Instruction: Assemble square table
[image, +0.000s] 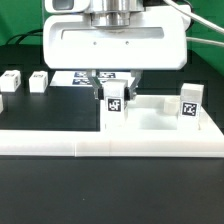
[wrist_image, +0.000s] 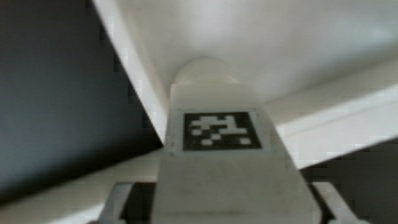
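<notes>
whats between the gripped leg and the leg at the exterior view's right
Table slab with a small round white piece on it, between held leg and right leg, in the exterior view.

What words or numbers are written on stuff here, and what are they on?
No words or numbers anywhere.
Middle leg post: black-and-white tag, not writing.
Leg post at the exterior view's right: same kind of tag.
Two leg posts at its left: tags too small.
Marker board: tags only, blurry.
</notes>
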